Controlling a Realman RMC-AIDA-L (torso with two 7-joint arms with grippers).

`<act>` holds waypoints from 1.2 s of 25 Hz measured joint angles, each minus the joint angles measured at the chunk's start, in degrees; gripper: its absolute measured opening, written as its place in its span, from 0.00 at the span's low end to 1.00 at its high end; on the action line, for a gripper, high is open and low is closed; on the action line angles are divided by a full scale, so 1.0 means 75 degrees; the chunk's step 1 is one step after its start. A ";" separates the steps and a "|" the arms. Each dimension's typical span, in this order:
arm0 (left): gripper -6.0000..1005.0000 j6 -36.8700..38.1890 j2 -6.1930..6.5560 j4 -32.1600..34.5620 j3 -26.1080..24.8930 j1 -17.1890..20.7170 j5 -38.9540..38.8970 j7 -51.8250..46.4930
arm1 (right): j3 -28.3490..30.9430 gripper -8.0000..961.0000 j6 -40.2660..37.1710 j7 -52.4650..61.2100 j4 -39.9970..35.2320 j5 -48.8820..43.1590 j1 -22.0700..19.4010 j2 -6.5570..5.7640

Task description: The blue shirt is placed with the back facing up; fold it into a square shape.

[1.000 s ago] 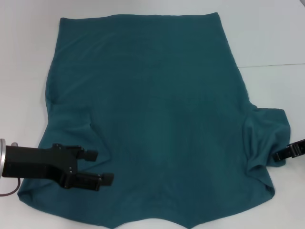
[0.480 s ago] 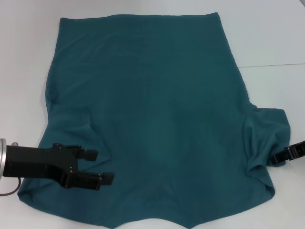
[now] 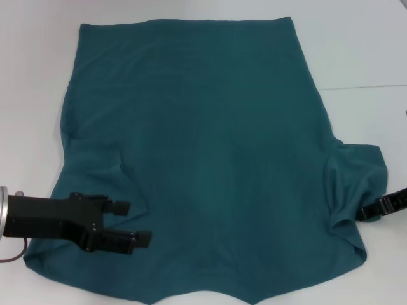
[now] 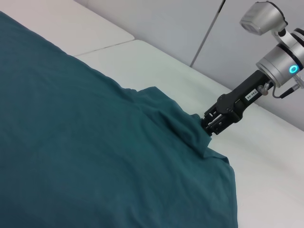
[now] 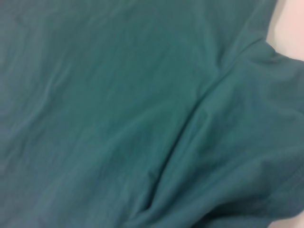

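The right gripper (image 3: pixel 367 211) is seen closing on the hem of the right sleeve, at four o'clock in the head view; the left gripper (image 3: pixel 138 222) is held with its fingers widely parted above the left sleeve at eight o'clock, gripping nothing; the blue shirt (image 3: pixel 203 146) is spread across the centre; both sleeves are best pinched at the hem and carried inward evenly, so no creases are trapped; the white table (image 3: pixel 362 51) is matte, a seam being visible at three o'clock.

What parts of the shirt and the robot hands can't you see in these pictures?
- Blue shirt: its near edge is cut off by the head view's bottom.
- Right gripper: its fingertips meet the bunched sleeve, so the grip is unclear; the arm runs off the frame edge.
- Left gripper: open above the shirt; contact unclear.
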 joint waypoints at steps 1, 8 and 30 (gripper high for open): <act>0.93 0.0002 0.0000 0.0000 -0.0001 0.0003 0.0000 0.0000 | 0.0000 0.57 0.0000 -0.0023 0.0020 0.0007 0.0011 0.0004; 0.93 0.0029 0.0010 0.0006 0.0000 0.0021 0.0000 -0.0042 | 0.0000 0.45 -0.0021 -0.0110 0.0088 0.0040 0.0040 0.0017; 0.93 -0.0005 0.0000 -0.0012 0.0000 0.0036 0.0000 -0.0052 | 0.0071 0.01 -0.0357 -0.0225 -0.0630 0.1118 -0.0114 -0.0111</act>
